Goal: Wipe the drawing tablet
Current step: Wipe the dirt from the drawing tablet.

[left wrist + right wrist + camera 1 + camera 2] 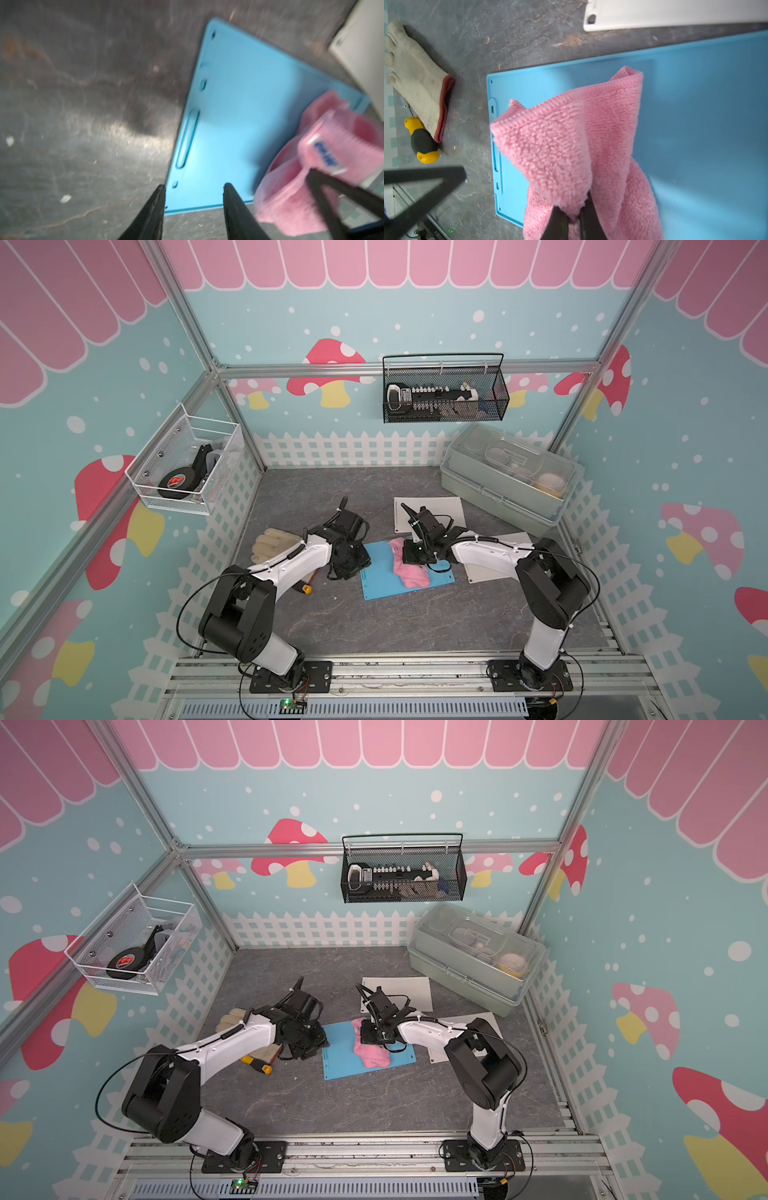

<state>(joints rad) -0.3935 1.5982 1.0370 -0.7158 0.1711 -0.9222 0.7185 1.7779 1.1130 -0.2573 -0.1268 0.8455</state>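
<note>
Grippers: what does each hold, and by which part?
The right gripper pinches the pink cloth by a bunched fold, the rest draping onto the blue tablet. The left gripper is open, holding nothing.

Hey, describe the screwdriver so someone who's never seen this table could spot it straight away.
Start at the blue tablet in the middle of the grey table. On its left lies a pale work glove, and the screwdriver sits at the glove's red cuff. It is the only thing there with a stubby yellow-and-black handle.

Robot lab cell is indicated by aluminium frame (pixel 407 366), mushroom-print wall panels (pixel 685 472), black mesh basket (pixel 496 406) hung upper centre, base rail (pixel 407 672) along bottom.
</note>
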